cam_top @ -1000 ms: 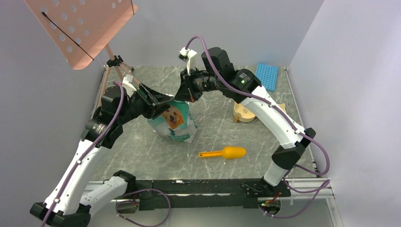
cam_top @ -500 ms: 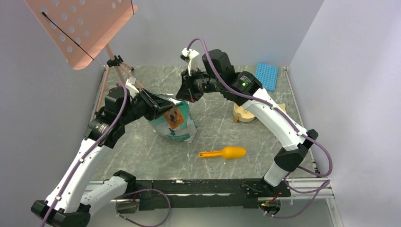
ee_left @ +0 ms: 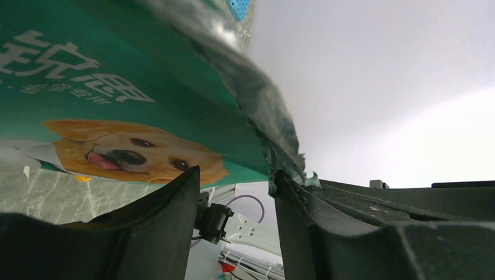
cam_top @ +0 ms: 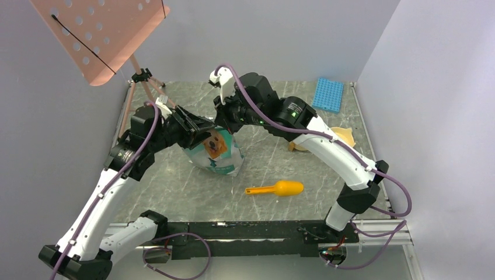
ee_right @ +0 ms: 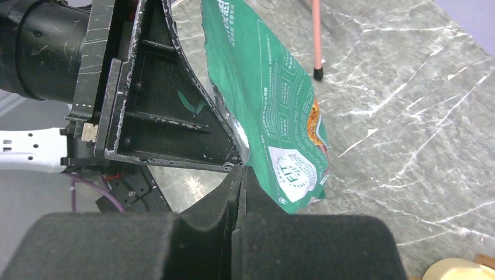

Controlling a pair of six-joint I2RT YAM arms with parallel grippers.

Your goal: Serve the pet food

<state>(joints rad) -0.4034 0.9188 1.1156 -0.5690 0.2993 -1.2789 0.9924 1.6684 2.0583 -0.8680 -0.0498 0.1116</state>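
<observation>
A green-silver bag (cam_top: 219, 154) with a dog picture stands mid-table, its top torn open. The pet food is hidden; no kibble shows in any view. My left gripper (cam_top: 201, 129) is at the bag's upper left and stands open (ee_left: 236, 175). In the left wrist view the bag's (ee_left: 117, 87) ragged silver rim touches one fingertip (ee_left: 279, 178), with nothing between the jaws. My right gripper (cam_top: 225, 121) reaches in from the right, jaws pressed together (ee_right: 240, 170) on the bag's (ee_right: 274, 105) top edge. An orange scoop (cam_top: 274, 188) lies in front of the bag.
A wooden bowl (cam_top: 344, 137) sits at the right, partly behind my right arm. A blue rack (cam_top: 328, 93) lies at the back right. A pink perforated stand (cam_top: 99, 35) on tripod legs (cam_top: 146, 87) rises at the back left. Grey walls close in both sides.
My right arm has turned its shut gripper in place at the bag's top. The left gripper has barely moved.
</observation>
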